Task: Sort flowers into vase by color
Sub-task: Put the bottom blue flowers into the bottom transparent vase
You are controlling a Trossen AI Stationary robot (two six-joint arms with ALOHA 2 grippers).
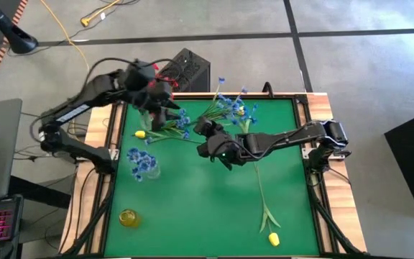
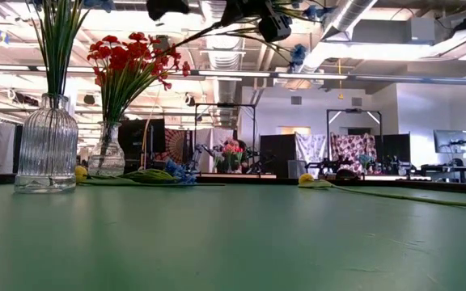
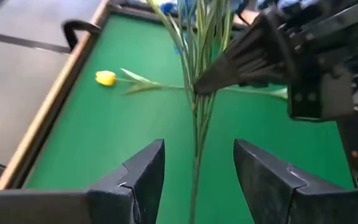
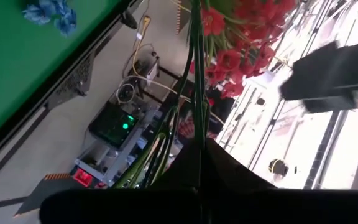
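My right gripper (image 1: 203, 129) is shut on a spray of blue flowers (image 1: 230, 105) and holds it above the table's far middle. My left gripper (image 3: 197, 152) is open. Its fingers stand on either side of the spray's bare lower stem (image 3: 194, 180) without touching it. A clear ribbed vase (image 2: 47, 145) holds blue flowers (image 1: 141, 162). Another vase (image 2: 108, 155) holds red flowers (image 2: 132, 56). One yellow tulip (image 1: 140, 134) lies at the far left and another (image 1: 273, 239) near the front edge. A further blue spray (image 1: 182, 122) lies on the cloth. My right gripper pinches the spray's bundle of green stems (image 3: 196, 94) between its two fingertips, about midway along, with leaves and blossoms beyond. The fingers lie across the stems. The spray is lifted clear of the table, its bare stem end reaching toward my left gripper.
A small yellowish glass (image 1: 129, 217) stands near the front left corner. A black box (image 1: 185, 68) sits beyond the far edge. The green cloth (image 1: 192, 208) shows bare across the middle and front.
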